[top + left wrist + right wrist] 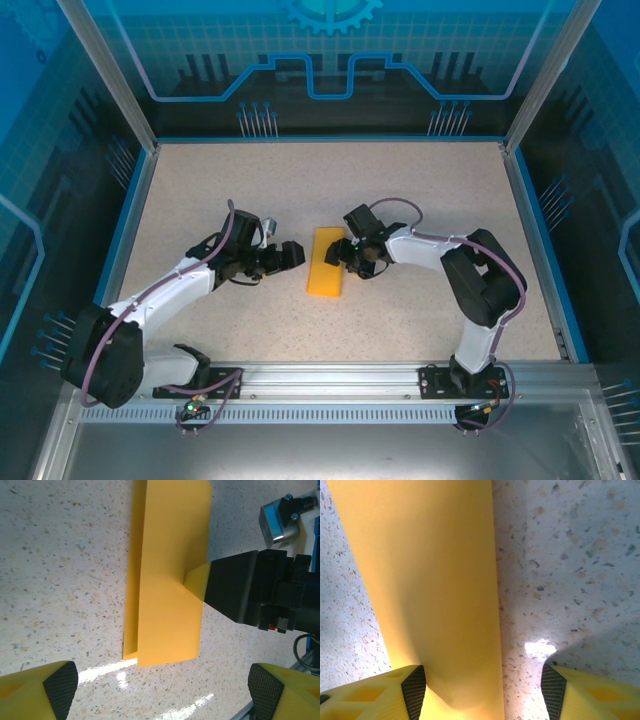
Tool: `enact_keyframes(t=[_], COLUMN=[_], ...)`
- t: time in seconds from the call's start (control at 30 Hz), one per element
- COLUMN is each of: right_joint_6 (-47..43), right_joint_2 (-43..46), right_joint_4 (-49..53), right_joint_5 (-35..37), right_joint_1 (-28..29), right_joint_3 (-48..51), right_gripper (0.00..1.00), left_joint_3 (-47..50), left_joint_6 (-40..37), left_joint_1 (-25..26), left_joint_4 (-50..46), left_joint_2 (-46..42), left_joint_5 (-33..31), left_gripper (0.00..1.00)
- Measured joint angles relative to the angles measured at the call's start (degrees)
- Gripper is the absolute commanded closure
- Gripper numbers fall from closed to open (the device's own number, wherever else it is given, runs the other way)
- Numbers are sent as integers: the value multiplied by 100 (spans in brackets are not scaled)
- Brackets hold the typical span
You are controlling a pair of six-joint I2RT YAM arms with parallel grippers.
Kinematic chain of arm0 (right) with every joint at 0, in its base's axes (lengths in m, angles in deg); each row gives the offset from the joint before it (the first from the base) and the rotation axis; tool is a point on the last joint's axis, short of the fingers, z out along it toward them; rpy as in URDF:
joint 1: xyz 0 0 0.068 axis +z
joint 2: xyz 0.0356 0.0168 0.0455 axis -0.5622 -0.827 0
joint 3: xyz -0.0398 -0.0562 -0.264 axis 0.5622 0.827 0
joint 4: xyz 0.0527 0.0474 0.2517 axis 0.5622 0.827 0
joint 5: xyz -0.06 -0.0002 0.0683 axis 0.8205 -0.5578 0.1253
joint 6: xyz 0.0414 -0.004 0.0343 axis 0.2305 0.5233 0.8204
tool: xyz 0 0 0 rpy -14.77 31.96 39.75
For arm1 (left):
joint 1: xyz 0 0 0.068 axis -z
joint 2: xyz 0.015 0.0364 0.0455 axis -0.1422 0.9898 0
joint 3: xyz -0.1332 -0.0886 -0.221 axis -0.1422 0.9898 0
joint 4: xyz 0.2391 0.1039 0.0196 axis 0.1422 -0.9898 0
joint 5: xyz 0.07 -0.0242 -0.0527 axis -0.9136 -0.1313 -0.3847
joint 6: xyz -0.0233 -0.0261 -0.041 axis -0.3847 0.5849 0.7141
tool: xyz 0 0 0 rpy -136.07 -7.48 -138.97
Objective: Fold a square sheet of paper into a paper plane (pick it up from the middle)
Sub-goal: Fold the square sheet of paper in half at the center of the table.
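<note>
I am holding both pairs of jaws released; neither is grasping anything.

1. Sheet of paper (326, 262). It is lying flat on the speckled table (420, 190), near the middle, between my two grippers. It is folded into a long narrow rectangle, with its long axis running away from my bases. In the left wrist view the sheet of paper (170, 570) is showing two layers: the upper layer is sitting slightly offset, leaving a thin strip of the lower layer exposed along one long edge.

2. Left gripper (295, 255). It is sitting just beside the sheet's left long edge, pointing at it. In its own camera the left gripper (162, 695) is standing wide apart, its black pads (60, 687) at the bottom corners, with only bare table between them. The sheet's nearest edge is lying just ahead of the fingertips, apart from them.

3. Right gripper (338, 255). It is reaching the sheet's right long edge from the opposite side. In the left wrist view the right gripper (235, 587) is touching that edge with one yellow fingertip. In its own camera the right gripper (482, 695) is spread, and the sheet of paper (420, 580) is lying flat between the pads (414, 692), against one and well apart from the other.
</note>
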Motion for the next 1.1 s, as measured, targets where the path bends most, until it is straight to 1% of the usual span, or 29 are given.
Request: enact_keyframes(t=[0.2,0.4,0.47,0.77,0.93,1.1], right_joint_6=[68,68,66,26,22,20], right_joint_2=[-72,-234,-302,-501,-553,-590], right_joint_4=[166,535,693,1113,1196,1266], right_joint_5=[26,46,70,177,192,192], right_joint_1=[0,9,15,66,79,81], right_joint_3=[-125,-422,-544,-872,-951,-1021], right_gripper=[32,31,31,32,30,29], left_joint_3=[0,0,0,-2,-57,-76], left_joint_6=[170,282,295,293,291,289], left_joint_1=[-2,-2,-2,-2,-2,-2], left_joint_4=[-63,-68,-72,-111,-111,-109], left_joint_2=[0,-2,-2,0,105,212], left_joint_5=[-380,-529,-553,-590,-586,-573], left_gripper=[12,15,17,19,23,24])
